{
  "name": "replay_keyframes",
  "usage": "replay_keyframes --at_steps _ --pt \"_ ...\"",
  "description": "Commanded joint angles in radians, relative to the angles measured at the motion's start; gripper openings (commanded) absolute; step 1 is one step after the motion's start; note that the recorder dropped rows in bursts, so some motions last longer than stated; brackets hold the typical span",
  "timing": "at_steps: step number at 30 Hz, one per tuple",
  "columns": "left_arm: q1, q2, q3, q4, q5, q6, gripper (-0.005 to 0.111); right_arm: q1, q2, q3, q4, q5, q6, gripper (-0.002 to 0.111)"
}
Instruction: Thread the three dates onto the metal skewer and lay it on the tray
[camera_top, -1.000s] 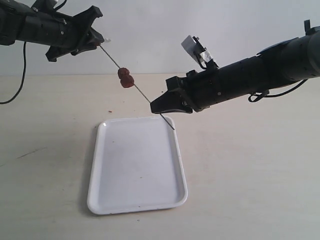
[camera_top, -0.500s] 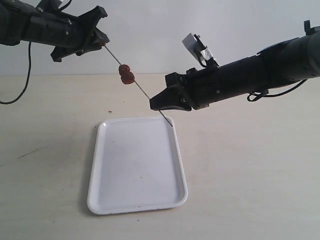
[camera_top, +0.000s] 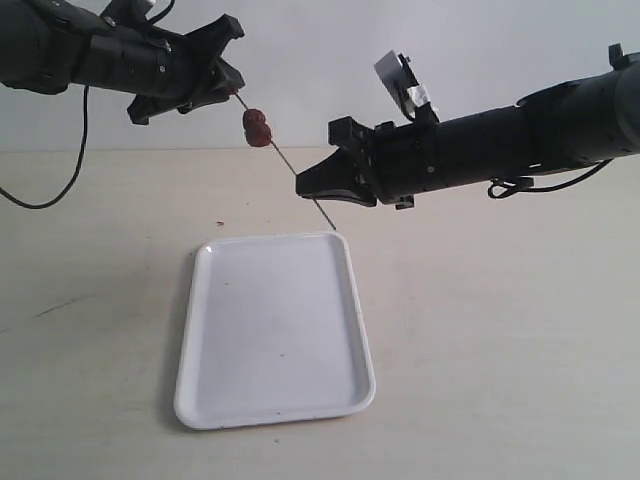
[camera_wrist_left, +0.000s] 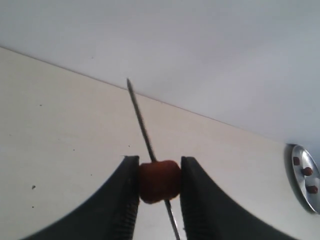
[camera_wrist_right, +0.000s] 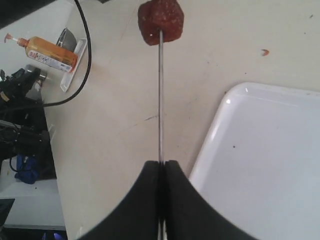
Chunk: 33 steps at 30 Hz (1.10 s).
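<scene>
The metal skewer (camera_top: 285, 162) slants through the air above the far edge of the white tray (camera_top: 272, 330). My left gripper (camera_top: 237, 91) holds its upper end. In the left wrist view that gripper (camera_wrist_left: 159, 175) is shut on one date (camera_wrist_left: 159, 181), and the skewer (camera_wrist_left: 140, 120) passes through it. Two more dates (camera_top: 257, 128) sit together on the rod just below. My right gripper (camera_top: 304, 188) is shut on the lower part of the skewer (camera_wrist_right: 160, 100). From there the dates (camera_wrist_right: 161, 22) show farther up the rod, and the tray (camera_wrist_right: 270, 165) lies beside it.
A small metal dish (camera_wrist_left: 305, 172) holding spare dates stands on the table off to one side. An orange bottle (camera_wrist_right: 47, 56) and a black cable (camera_wrist_right: 85, 50) lie beyond the tray. A red crumb (camera_top: 219, 222) sits near the tray's far left corner.
The skewer's lower end has risen slightly with my right arm. My left gripper has moved right and now sits much closer to the two dates. My right gripper has lifted and levelled out.
</scene>
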Motion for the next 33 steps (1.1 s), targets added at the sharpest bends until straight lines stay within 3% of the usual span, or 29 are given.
replay_keyframes --at_steps 1,12,29,33 --pt "-0.025 -0.009 -0.006 -0.006 -0.002 0.003 0.029 -0.002 -0.003 0.003 0.046 -0.020 -0.020 0.000" --pt "-0.080 -0.009 -0.006 0.009 -0.002 0.003 0.029 -0.002 -0.003 0.003 0.095 -0.025 -0.048 0.000" --pt "-0.078 -0.009 -0.006 0.117 0.076 0.004 0.030 -0.002 -0.003 0.003 0.068 -0.049 -0.118 0.000" --pt "-0.078 -0.009 -0.006 0.122 0.079 0.004 0.048 -0.002 -0.003 0.003 0.045 -0.049 -0.126 0.000"
